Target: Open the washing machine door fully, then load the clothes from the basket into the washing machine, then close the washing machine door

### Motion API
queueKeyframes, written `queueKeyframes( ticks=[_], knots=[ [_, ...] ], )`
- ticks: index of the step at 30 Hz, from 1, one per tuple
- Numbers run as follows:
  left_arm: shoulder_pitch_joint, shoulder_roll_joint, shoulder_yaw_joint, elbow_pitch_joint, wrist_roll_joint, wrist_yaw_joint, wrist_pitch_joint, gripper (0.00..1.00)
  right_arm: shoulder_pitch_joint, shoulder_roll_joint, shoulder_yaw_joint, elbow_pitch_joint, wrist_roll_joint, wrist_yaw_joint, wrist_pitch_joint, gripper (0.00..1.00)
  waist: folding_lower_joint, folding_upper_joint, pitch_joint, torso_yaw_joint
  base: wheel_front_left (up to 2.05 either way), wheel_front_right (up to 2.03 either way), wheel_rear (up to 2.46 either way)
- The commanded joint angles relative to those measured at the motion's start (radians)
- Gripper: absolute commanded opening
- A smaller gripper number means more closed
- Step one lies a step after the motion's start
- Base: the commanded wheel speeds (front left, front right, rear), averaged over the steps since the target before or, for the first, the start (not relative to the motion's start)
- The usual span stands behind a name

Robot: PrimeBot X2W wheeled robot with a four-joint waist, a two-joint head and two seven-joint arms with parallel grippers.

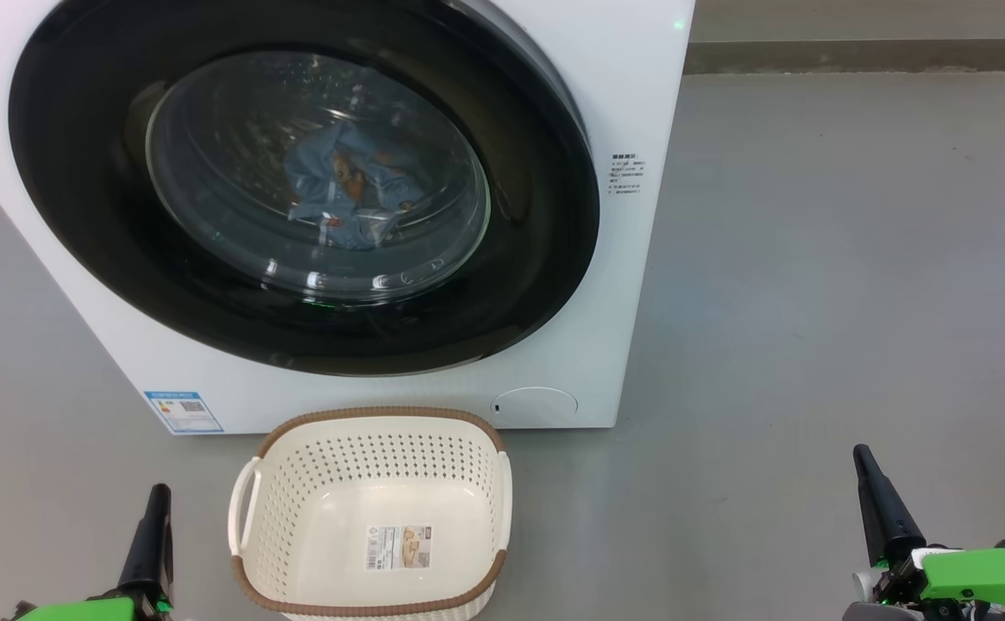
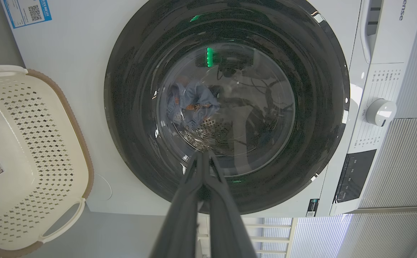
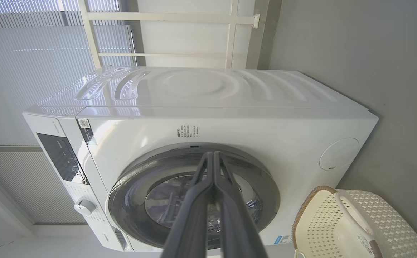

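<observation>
At the near left, the left end effector [image 1: 157,498] hangs with its fingers pressed together on nothing, just left of the basket [image 1: 373,414], which holds only a label. Beyond the basket, the washing machine door [image 1: 79,190] lies shut flat on the front of the washing machine [image 1: 640,112], with the clothes [image 1: 351,185] bundled behind its glass. The right end effector [image 1: 864,461], likewise pressed together and empty, sits near right and well apart from the door, so the left arm looks nearer, though the task seems finished.
</observation>
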Motion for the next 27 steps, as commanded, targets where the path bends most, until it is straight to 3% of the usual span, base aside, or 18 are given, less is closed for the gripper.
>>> queueKeyframes(
  ticks=[1,27],
  knots=[
    [-0.041,0.012,0.036,-0.019,0.004,-0.003,0.008,0.0,-0.044,0.0,0.023,-0.028,-0.001,-0.001,0.004,0.0,0.0,-0.0001,0.0,0.0,0.0,0.0,0.0],
    [-0.041,0.01,0.038,-0.019,0.006,-0.003,0.01,0.0,-0.044,0.001,0.021,-0.028,-0.002,-0.001,0.006,0.0,0.0,-0.0001,0.0,0.0,0.0,0.0,0.0]
  ],
)
